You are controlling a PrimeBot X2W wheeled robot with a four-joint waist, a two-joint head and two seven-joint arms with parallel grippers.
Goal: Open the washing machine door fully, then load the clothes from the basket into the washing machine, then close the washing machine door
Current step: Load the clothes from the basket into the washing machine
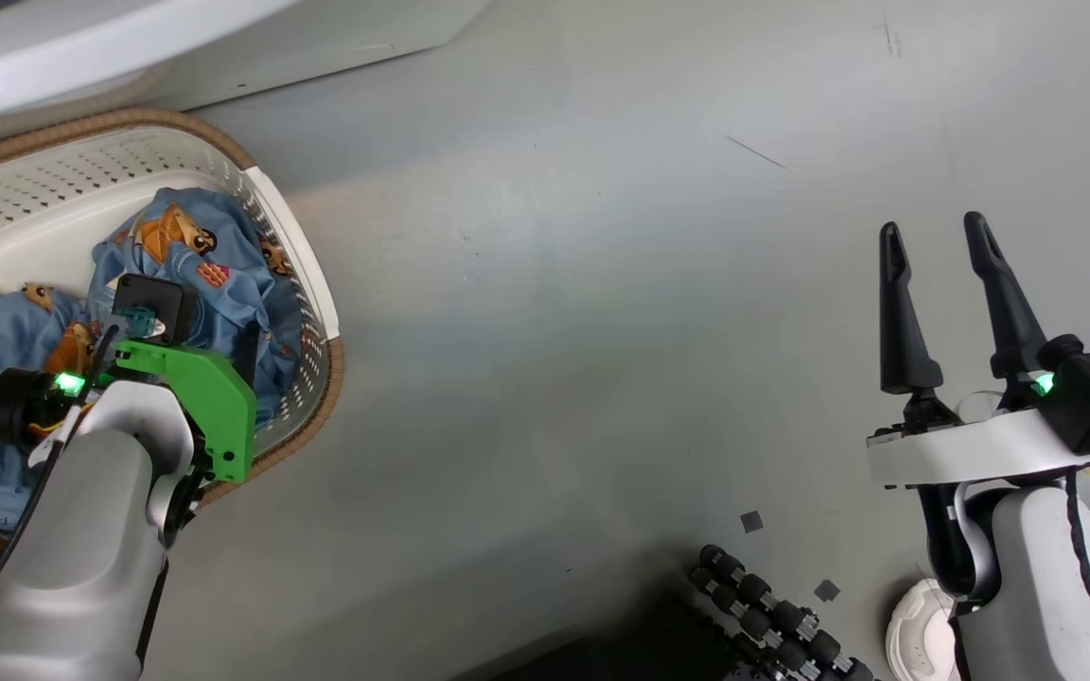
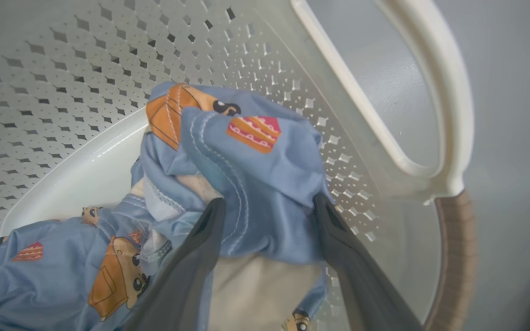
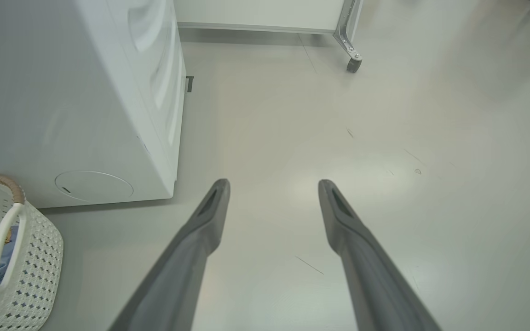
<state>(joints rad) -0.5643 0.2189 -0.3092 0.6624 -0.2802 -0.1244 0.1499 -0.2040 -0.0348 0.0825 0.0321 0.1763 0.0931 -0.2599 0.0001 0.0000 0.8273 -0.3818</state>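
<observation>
While the clothes (image 2: 256, 165) lie in the basket (image 1: 291, 241) at your left — loading is barely begun, I judge — your left gripper (image 2: 269, 200) stands spread around their top fold; the right gripper (image 1: 933, 227) is spread too, empty.

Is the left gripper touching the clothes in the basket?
Touching. The left wrist view shows the left gripper, open, straddling a fold of the clothes, blue cloth pressed against both fingers.

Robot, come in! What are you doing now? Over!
Left jaws open, astride bear-print clothes in basket. Right jaws open, over floor. Nothing blocking.
</observation>
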